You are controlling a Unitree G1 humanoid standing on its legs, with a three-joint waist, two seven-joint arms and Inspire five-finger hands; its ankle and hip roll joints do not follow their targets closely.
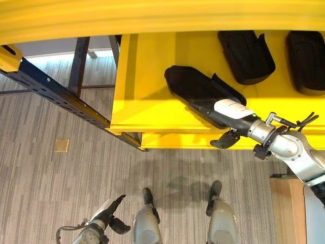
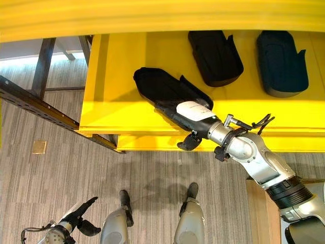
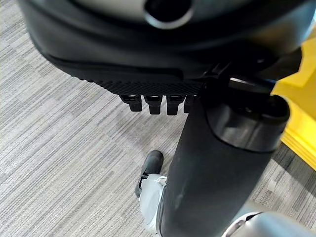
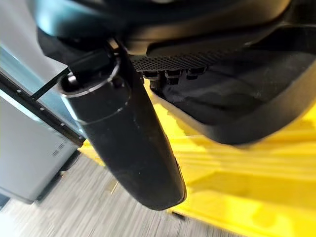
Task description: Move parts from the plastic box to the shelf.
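Three black moulded parts lie on the yellow shelf (image 1: 142, 91). The nearest part (image 1: 190, 84) lies slanted at the shelf's front, and two more parts (image 1: 246, 53) (image 1: 307, 58) lie further back to the right. My right hand (image 1: 223, 114) reaches in from the right, its straight fingers resting on the near end of the slanted part (image 4: 237, 98). Its thumb (image 4: 128, 138) hangs apart, below the shelf's front edge. My left hand (image 1: 109, 216) hangs low at the lower left above the carpet, fingers relaxed, holding nothing.
A yellow upper beam (image 1: 152, 18) crosses above the shelf. A dark metal rack frame (image 1: 56, 94) runs diagonally at the left. A brass floor plate (image 1: 62, 145) sits in the carpet. A wooden surface (image 1: 287, 208) stands at the lower right.
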